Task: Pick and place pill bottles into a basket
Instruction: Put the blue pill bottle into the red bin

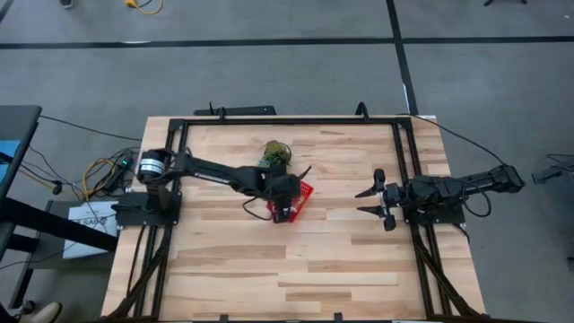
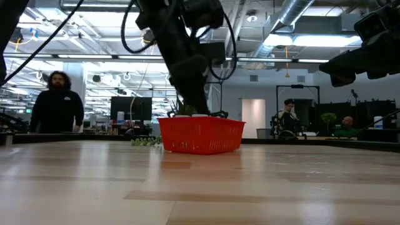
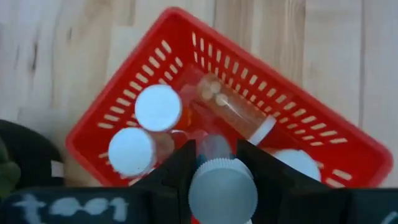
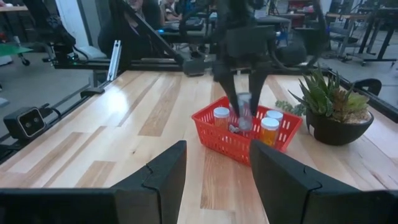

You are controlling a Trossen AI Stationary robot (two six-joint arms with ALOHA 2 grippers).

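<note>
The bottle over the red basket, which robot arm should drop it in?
The left. Its gripper holds a white-capped bottle right above the basket, where other bottles already sit. The right gripper waits open, far off by the table's right edge.

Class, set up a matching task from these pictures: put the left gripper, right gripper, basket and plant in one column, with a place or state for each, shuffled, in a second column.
1. left gripper
2. right gripper
3. basket
4. plant

a. open, waiting at the table's right side
b. red, bottles inside
c. green, in a dark pot beside the basket
d. over the basket, shut on a bottle

Pairs: 1-d, 2-a, 3-b, 4-c
</note>
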